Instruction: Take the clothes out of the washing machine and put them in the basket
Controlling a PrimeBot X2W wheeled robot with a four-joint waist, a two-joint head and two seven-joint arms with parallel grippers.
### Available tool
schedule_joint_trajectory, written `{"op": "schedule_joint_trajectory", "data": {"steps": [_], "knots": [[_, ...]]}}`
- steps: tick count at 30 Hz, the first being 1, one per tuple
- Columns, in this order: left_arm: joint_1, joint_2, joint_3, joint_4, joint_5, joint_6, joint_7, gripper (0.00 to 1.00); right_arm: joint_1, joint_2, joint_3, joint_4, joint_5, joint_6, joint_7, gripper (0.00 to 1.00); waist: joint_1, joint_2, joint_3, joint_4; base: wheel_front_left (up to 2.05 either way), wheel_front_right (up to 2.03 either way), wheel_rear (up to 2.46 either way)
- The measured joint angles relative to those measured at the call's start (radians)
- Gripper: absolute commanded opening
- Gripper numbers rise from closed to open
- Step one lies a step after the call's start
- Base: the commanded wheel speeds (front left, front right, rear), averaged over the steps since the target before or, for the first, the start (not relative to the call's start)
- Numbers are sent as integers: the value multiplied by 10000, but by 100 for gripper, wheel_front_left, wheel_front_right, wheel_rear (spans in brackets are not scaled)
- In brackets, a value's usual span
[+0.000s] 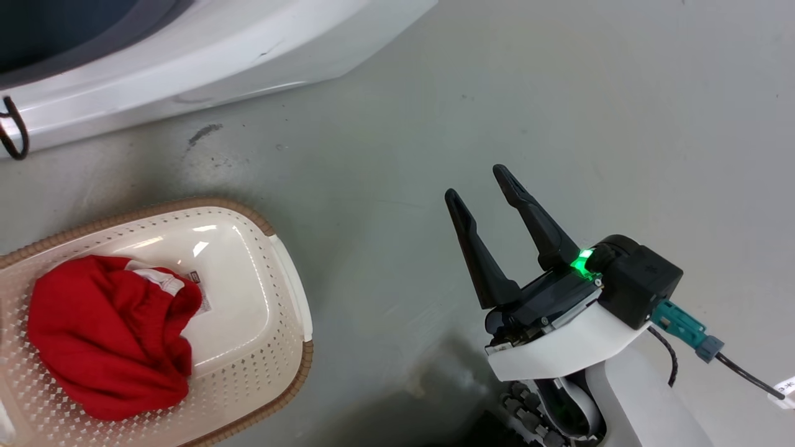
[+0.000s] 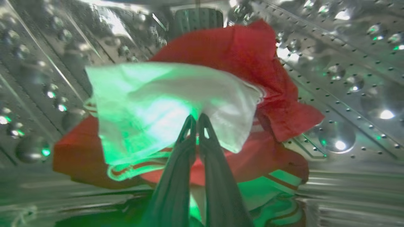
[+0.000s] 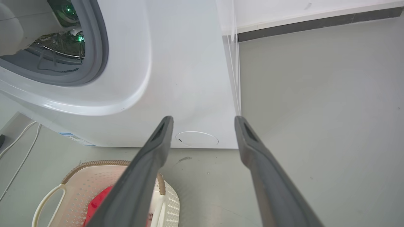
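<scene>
Inside the washing machine's perforated steel drum (image 2: 347,72) lie red clothes (image 2: 240,53) with striped trim and a white part (image 2: 151,104) lit green. My left gripper (image 2: 197,119) is shut, its tips pinching that white fabric. The washing machine (image 1: 186,56) fills the top left of the head view, and its grey ring (image 3: 98,47) shows in the right wrist view. The basket (image 1: 242,292) stands on the floor before it with one red garment (image 1: 105,341) inside. My right gripper (image 1: 476,183) hangs open and empty over the floor, right of the basket (image 3: 79,183).
Grey floor (image 1: 559,93) stretches to the right of the machine and basket. A black cord loop (image 1: 15,133) hangs at the head view's left edge. White cables (image 3: 19,142) run along the floor left of the machine. A dark baseboard (image 3: 315,22) marks the wall behind.
</scene>
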Motion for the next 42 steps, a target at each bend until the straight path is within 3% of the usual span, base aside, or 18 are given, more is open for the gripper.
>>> {"op": "schedule_joint_trajectory", "data": {"steps": [9, 15, 22, 33, 42], "knots": [[2037, -82, -240, -842, 94, 115, -2627, 0, 18, 6, -472, 313, -293, 0, -2, 100, -1, 0, -989, 326, 0, 0, 0], [3647, -449, -245, -869, -117, 21, -4727, 0, 470, 8, -922, 671, -633, 0, -2, 100, -1, 0, -2199, 654, 0, 0, 0], [5102, -681, -142, -594, -491, -211, -6445, 0, 1180, 10, -1427, 853, -926, 0, 178, 100, -1, 0, -3803, 1029, 0, 0, 0], [7010, -1235, -75, -1521, -815, -545, -7160, 0, 2252, 8, -1973, 479, -1214, -2, 815, 100, -3, 0, -5790, 1802, 0, 0, 0], [8859, -1442, 272, -4466, -876, -635, -7164, 0, 2801, 8, -2134, 79, -1315, -2, 1200, 100, -4, 0, -6936, 2388, 0, 0, 0]]}}
